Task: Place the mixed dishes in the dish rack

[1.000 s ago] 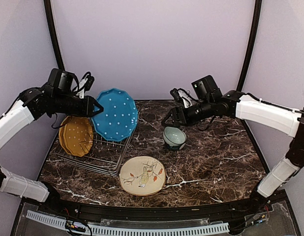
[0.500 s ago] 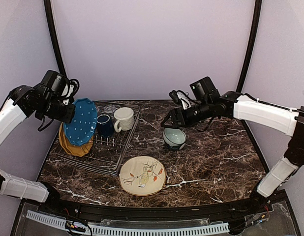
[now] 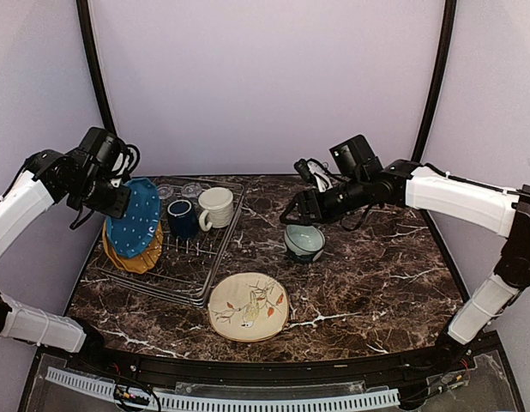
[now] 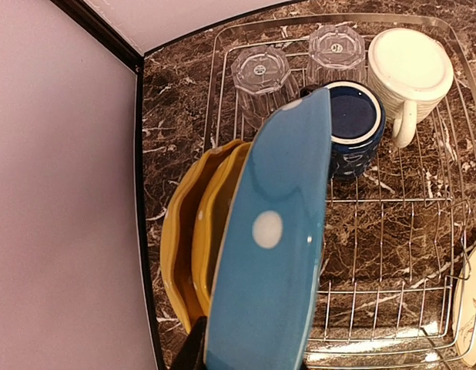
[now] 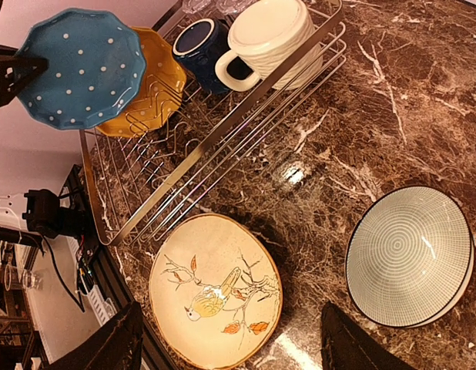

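The left gripper (image 3: 117, 201) clamped the blue plate (image 3: 136, 219) on edge at the rack's (image 3: 193, 276) nine-o'clock side, just beside the yellow plate (image 3: 132, 257). The right gripper (image 3: 296, 213) hung open above the bowl (image 3: 304, 241).

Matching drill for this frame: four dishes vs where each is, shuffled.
1 blue dotted plate
2 cream floral plate
3 pale green bowl
4 cream ribbed mug

A on table, right of dish rack
B in rack, beside navy mug
C on edge in left jaws
D flat on table, front of rack

Pairs: 1-C, 2-D, 3-A, 4-B
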